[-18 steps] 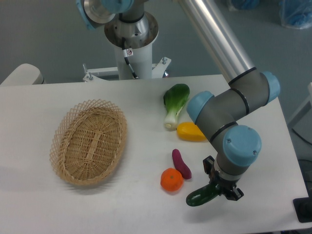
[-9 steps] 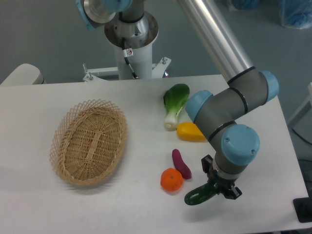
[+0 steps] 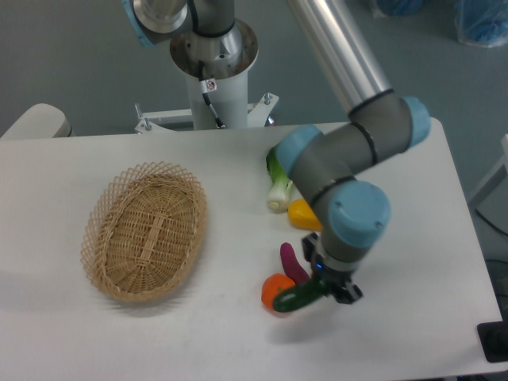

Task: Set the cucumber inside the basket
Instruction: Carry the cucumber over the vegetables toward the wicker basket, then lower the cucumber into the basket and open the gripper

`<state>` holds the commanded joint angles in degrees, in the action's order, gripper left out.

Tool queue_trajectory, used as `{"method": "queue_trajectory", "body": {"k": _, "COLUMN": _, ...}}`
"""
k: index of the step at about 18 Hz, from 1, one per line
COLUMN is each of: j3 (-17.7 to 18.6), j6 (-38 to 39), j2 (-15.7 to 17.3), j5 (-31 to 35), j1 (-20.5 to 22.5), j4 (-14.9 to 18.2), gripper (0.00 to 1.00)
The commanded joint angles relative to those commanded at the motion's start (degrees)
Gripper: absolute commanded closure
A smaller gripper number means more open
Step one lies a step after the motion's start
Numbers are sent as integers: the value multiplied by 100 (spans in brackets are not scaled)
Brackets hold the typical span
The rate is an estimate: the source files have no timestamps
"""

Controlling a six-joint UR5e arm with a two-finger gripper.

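The cucumber (image 3: 295, 297), dark green and glossy, hangs above the white tabletop (image 3: 397, 333), clamped at one end in the pincer (image 3: 332, 287) of the grey-and-blue arm. Its free end overlaps an orange (image 3: 272, 287), with a purple piece (image 3: 292, 263) just behind. A yellow piece (image 3: 300, 214) and a leafy vegetable with a white stalk (image 3: 278, 186) lie farther back, partly hidden by the arm. The basket (image 3: 145, 231), oval and woven, sits well apart on the left side of the tabletop.
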<state>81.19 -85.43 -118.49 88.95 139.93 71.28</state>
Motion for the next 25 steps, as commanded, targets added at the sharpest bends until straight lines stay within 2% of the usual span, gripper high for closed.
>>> {"method": "queue_trajectory", "body": {"k": 3, "j3": 528, "j6": 0, "j2": 466, "j5": -26, "j1": -176, "j4": 0, "gripper": 99}}
{"method": "queue_trajectory", "body": {"k": 7, "j3": 1029, "j6": 166, "j2": 836, "j5": -141, "j1": -483, "j4": -26, "gripper": 98}}
{"method": "queue_trajectory", "body": {"k": 11, "j3": 1319, "j6": 657, "j2": 933, "j5": -132, "j1": -940, "j4": -61, "gripper": 97}}
{"method": "queue_trajectory", "body": {"k": 16, "j3": 1733, "j6": 1501, "j2": 916, "j5": -114, "j1": -1546, "j4": -623, "gripper": 98}}
{"method": "queue_trajectory", "body": {"k": 21, "j3": 1882, "j6": 1854, "j2": 889, "j5": -70, "j1": -1933, "j4": -650, "gripper": 96}}
{"method": "queue_trajectory", "body": {"k": 23, "j3": 1953, "j6": 1890, "j2": 863, "j5": -53, "j1": -2030, "j4": -659, "gripper": 91}}
{"method": "queue_trajectory", "body": {"k": 24, "j3": 1970, "j6": 1881, "j2": 863, "j5": -61, "j1": -2048, "j4": -650, "gripper": 86}}
{"method": "queue_trajectory", "body": {"k": 25, "j3": 1971, "j6": 1881, "j2": 854, "j5": -70, "j1": -2083, "j4": -659, "gripper": 77}}
